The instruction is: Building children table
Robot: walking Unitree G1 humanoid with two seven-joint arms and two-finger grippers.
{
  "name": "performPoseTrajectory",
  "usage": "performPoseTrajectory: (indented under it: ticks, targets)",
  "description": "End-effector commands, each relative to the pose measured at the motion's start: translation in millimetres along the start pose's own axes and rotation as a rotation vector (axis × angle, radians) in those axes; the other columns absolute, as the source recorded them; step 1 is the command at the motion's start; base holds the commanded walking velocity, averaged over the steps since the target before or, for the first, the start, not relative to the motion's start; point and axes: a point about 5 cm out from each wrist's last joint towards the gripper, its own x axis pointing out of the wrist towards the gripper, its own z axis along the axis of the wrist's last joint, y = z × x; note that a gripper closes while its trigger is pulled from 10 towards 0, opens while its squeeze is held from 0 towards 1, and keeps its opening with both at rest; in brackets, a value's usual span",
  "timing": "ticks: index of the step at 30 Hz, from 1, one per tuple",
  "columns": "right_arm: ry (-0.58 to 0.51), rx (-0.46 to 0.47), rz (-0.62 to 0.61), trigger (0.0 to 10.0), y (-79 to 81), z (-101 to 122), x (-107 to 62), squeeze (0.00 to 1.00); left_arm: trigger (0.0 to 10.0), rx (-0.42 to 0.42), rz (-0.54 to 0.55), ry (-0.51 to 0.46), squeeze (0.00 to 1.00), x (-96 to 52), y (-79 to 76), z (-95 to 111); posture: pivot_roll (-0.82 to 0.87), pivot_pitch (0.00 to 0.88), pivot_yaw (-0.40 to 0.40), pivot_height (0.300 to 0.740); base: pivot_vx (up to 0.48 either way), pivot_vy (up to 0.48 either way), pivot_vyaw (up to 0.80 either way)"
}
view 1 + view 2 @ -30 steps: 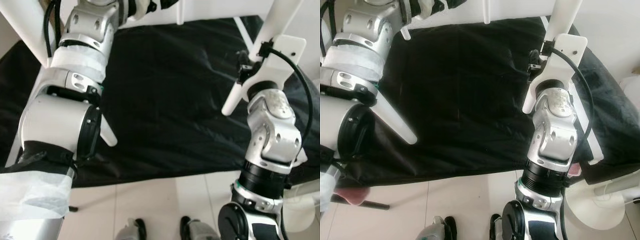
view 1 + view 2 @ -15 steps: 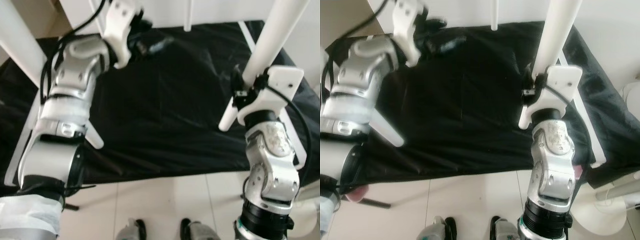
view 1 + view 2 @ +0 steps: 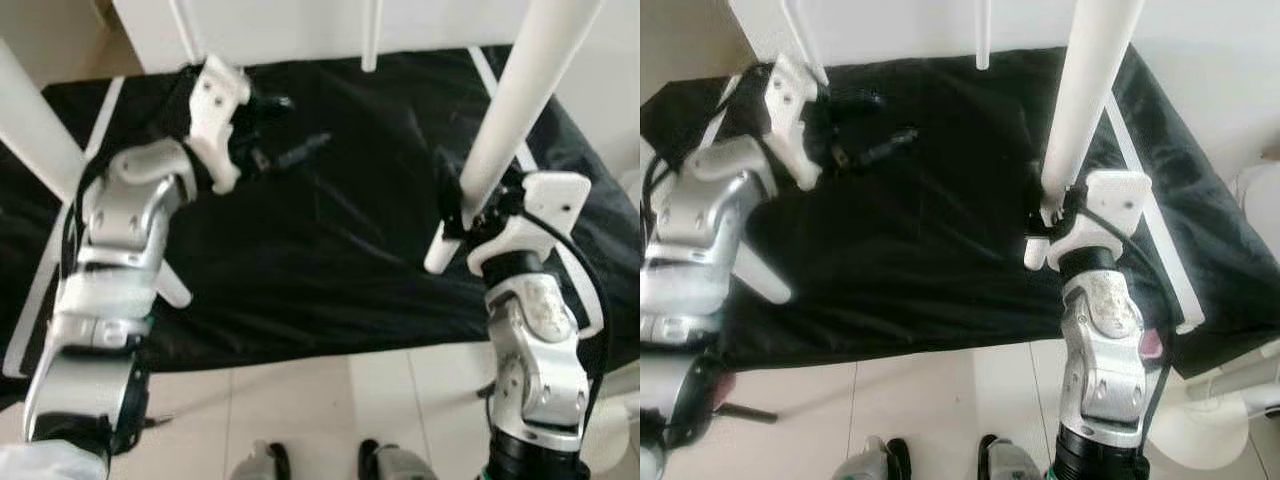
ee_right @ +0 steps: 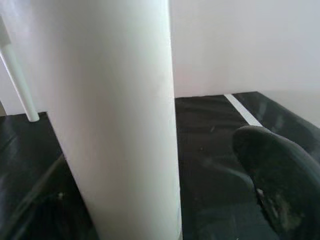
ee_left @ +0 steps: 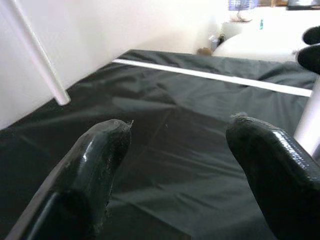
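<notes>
- Right claw point(image 4: 165, 200) open around a thick, smooth white cylindrical table leg point(image 3: 505, 130), one black finger point(image 4: 280, 185) showing beside the leg in the right wrist view, the other dim behind it.
- Leg tilted, lower end just past the claw and above the black cloth point(image 3: 330, 250), upper end running out of the top of the head views.
- White wrist bracket with a black cable just behind the right claw, then the silver right arm point(image 3: 530, 350) rising from the bottom edge.
- Left claw point(image 3: 285, 130) open and empty, two long black fingers point(image 5: 95, 160) spread apart above the black cloth, a little left of its middle, touching nothing.
- Silver left arm point(image 3: 120, 230) reaching forward from the lower left, white bracket at its wrist.
- Wrinkled, slightly glossy black cloth spread wide in front of the robot, draped over a low surface, with a white stripe point(image 5: 215, 77) along it near the right side.
- Another white tapered leg point(image 3: 760, 275) slanting beneath the left arm, its rounded tip over the cloth.
- Two thin white rods point(image 3: 983, 35) standing at the far edge of the cloth against a white wall.
- Pale tiled floor point(image 3: 300, 410) along the near edge, the robot's feet at the bottom.
- White round base point(image 3: 1200, 420) on the floor at the lower right.
- No readable writing, brand or label anywhere.
</notes>
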Motion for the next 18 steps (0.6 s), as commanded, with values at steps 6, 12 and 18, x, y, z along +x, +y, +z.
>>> performPoseTrajectory:
  ticks: [6, 12, 18]
  targets:
    - [0.173, 0.021, -0.176, 10.0, -23.6, -39, -23.7, 0.38, 10.0, -0.106, -0.011, -0.015, 0.0, -27.0, -14.0, -14, -0.02, 0.176, 0.048, 0.74, 0.0, 0.0, 0.0]
    - [0.162, 0.052, -0.127, 10.0, -18.2, -48, -30.5, 0.0, 10.0, -0.199, -0.085, -0.002, 0.0, -35.0, -40.5, -29, -0.01, 0.182, 0.048, 0.74, 0.0, 0.0, 0.0]
    - [0.145, 0.037, -0.112, 10.0, -13.0, -55, -38.0, 0.0, 10.0, -0.324, 0.094, -0.055, 0.0, -38.7, -55.3, -44, -0.01, 0.184, 0.051, 0.74, 0.0, 0.0, 0.0]
